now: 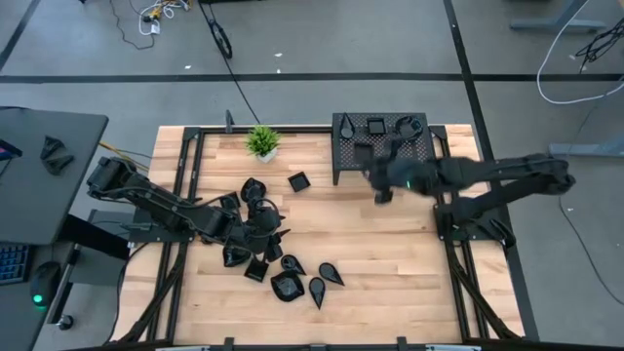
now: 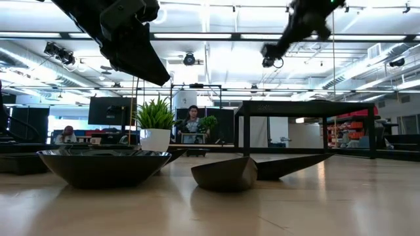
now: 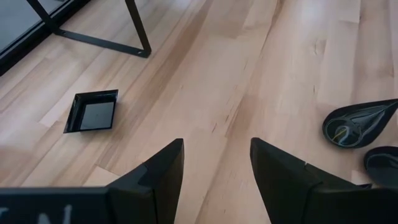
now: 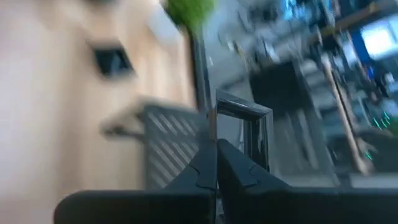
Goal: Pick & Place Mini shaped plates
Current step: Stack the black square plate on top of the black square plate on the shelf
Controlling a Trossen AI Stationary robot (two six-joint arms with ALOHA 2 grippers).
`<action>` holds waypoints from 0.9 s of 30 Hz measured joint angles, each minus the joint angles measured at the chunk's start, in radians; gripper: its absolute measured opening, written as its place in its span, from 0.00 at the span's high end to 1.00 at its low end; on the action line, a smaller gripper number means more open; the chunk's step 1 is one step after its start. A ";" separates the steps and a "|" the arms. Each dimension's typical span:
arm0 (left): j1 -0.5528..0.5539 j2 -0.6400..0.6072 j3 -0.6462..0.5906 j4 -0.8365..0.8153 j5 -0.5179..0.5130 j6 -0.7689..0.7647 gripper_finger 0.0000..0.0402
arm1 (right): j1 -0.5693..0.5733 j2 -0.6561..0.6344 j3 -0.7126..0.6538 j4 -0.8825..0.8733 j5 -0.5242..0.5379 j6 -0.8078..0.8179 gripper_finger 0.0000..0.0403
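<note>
**Right gripper pinches a square plate by the rack; left gripper spread over the pile**

Take the black rack at the table's far edge as your landmark. Your right gripper hangs just in front of the rack's near edge, above the wood. In the right wrist view its fingers are pressed together on the rim of a small square plate, which stands on edge beyond the fingertips. That view is smeared, so you cannot read much past the plate: a grey perforated surface, a green blur, and a dark square on the wood.

Your left gripper sits well to the left of the rack and nearer the front, in among the pile of plates. Its fingers are spread with only bare wood between them. From above, the arm covers part of the pile, so you cannot count the plates there.

A lone square plate lies just left of the rack's front corner. More plates, teardrop ones among them, lie well in front of the rack. A few plates rest on the rack's top, partly hidden by the right arm. The potted plant stands left of the rack.

In the low view a person sits far behind the table.
</note>
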 joint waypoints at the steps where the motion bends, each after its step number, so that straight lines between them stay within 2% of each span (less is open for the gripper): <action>1: 0.000 0.000 0.000 0.001 0.000 0.007 0.52 | -0.054 -0.001 0.000 -0.012 -0.019 -0.033 0.98; 6: 0.001 0.000 0.000 0.005 0.000 0.019 0.52 | -0.301 0.035 0.000 -0.019 -0.184 -0.187 0.98; 11: 0.000 0.000 0.000 0.004 0.000 0.020 0.52 | -0.450 0.088 0.000 -0.018 -0.236 -0.375 0.98; 17: 0.000 0.000 0.000 0.004 0.000 0.020 0.52 | -0.541 0.139 0.000 0.005 -0.263 -0.543 0.98; 27: 0.000 0.000 0.000 0.004 0.000 0.016 0.52 | -0.599 0.206 0.000 0.011 -0.308 -0.555 0.97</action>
